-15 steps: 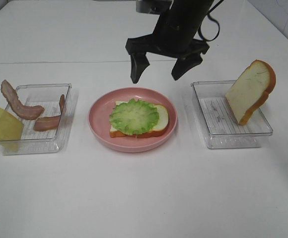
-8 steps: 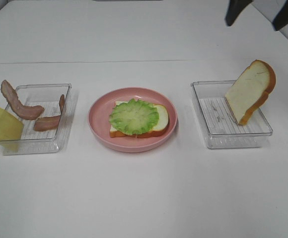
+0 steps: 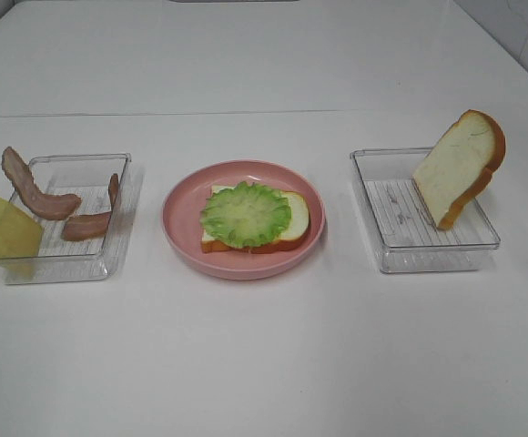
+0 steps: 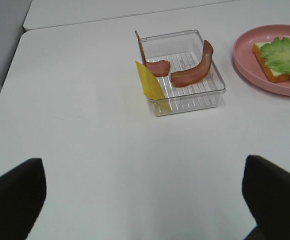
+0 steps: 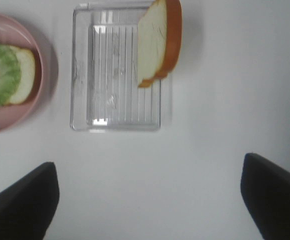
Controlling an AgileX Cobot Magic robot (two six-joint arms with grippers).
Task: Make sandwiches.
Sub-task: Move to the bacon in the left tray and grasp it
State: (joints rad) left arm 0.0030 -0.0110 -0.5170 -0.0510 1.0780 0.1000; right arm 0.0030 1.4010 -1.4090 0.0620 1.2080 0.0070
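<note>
bread [image 3: 455,168]: 2, one mostly under lettuce [image 3: 244,214]
bacon [image 3: 36,196]: 2
cheese [image 3: 5,232]: 1
left gripper [image 4: 142,165], right gripper [image 5: 147,162]: wide, empty, cropped

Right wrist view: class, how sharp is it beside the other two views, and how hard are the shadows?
Right wrist view: soft, the bread slice smeared at its edges; exterior high view: sharper, only a faint shadow beside the pink plate; left wrist view: bacon sharply outlined.
</note>
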